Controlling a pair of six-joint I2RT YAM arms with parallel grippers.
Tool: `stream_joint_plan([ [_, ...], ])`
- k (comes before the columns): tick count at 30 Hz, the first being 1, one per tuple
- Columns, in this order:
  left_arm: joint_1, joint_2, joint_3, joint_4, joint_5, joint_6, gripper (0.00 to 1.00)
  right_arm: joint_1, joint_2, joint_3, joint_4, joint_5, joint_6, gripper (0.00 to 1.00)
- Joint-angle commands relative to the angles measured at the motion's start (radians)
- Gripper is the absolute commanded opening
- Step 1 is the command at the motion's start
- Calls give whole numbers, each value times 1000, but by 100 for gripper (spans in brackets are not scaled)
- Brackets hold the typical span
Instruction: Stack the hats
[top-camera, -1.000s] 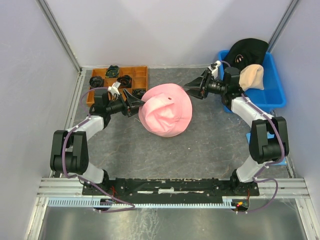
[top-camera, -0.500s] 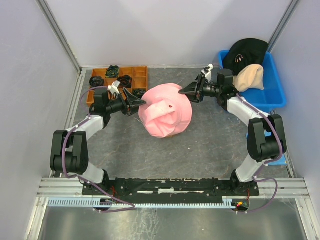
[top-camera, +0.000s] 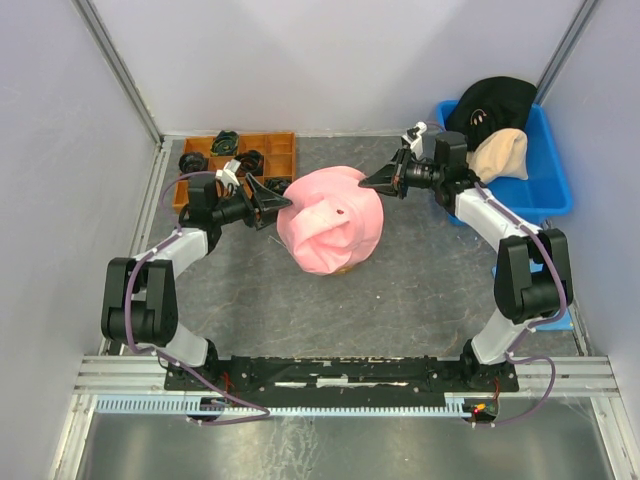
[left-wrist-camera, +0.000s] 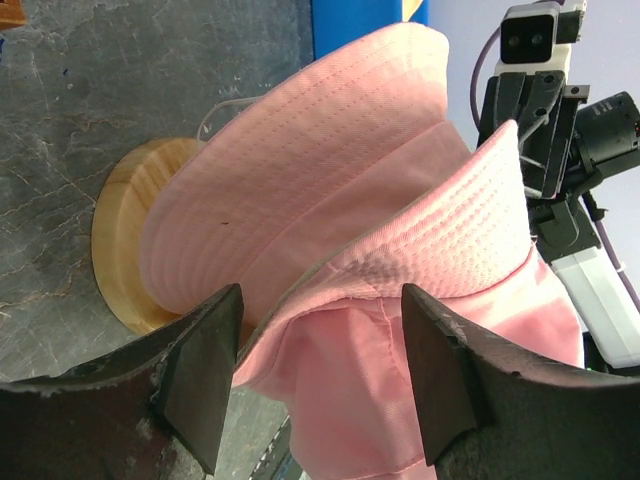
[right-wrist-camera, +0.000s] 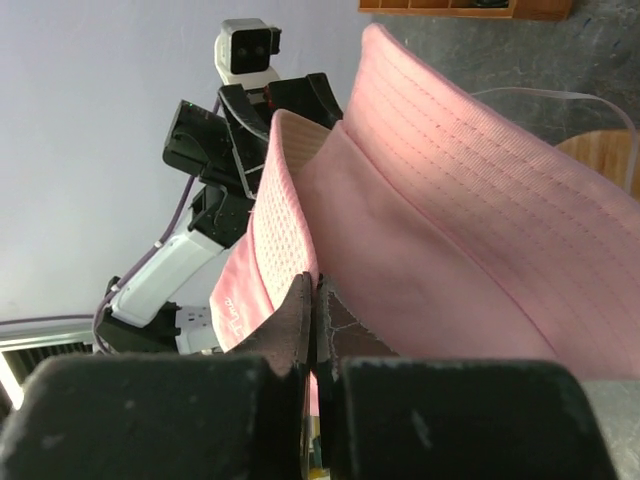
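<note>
A pink hat lies on a wooden stand (left-wrist-camera: 120, 240) in mid-table. The hat (left-wrist-camera: 450, 240) hangs crumpled over it. My left gripper (top-camera: 275, 212) is open at the hat's left side, and a fold of the hat's brim lies between its fingers (left-wrist-camera: 322, 300). My right gripper (top-camera: 365, 184) is at the hat's upper right, its tips (right-wrist-camera: 316, 285) shut on the edge of the brim (right-wrist-camera: 290, 200). A black hat (top-camera: 492, 100) and a beige hat (top-camera: 503, 152) rest in a blue bin (top-camera: 555, 190).
An orange compartment tray (top-camera: 275, 150) with small dark coiled bundles stands at the back left, just behind my left arm. The blue bin stands against the right wall. Pale walls close in both sides and the back.
My right gripper has shut on the pink hat's brim. The hat has stayed crumpled. My left gripper has stayed open in place.
</note>
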Motion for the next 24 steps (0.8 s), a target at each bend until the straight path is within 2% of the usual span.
stream_joint_plan([
  [1, -3, 2, 50, 47, 15, -30, 70, -1, 20, 55, 116, -16, 90, 0],
  [7, -4, 7, 45, 55, 10, -39, 69, -14, 82, 94, 207, 38, 222, 0],
  [10, -4, 12, 41, 62, 6, -48, 62, -35, 104, 112, 189, 85, 231, 0],
  [12, -4, 18, 39, 75, 7, -57, 51, -48, 121, 129, 157, 106, 220, 0],
  [14, -4, 23, 38, 82, 7, -66, 46, -54, 140, 152, 127, 117, 208, 0],
  [20, -4, 26, 34, 90, 7, -71, 30, -58, 193, 231, -97, 159, 44, 0],
  [24, -3, 28, 26, 83, 10, -60, 18, -57, 204, 215, -152, 173, -17, 0],
])
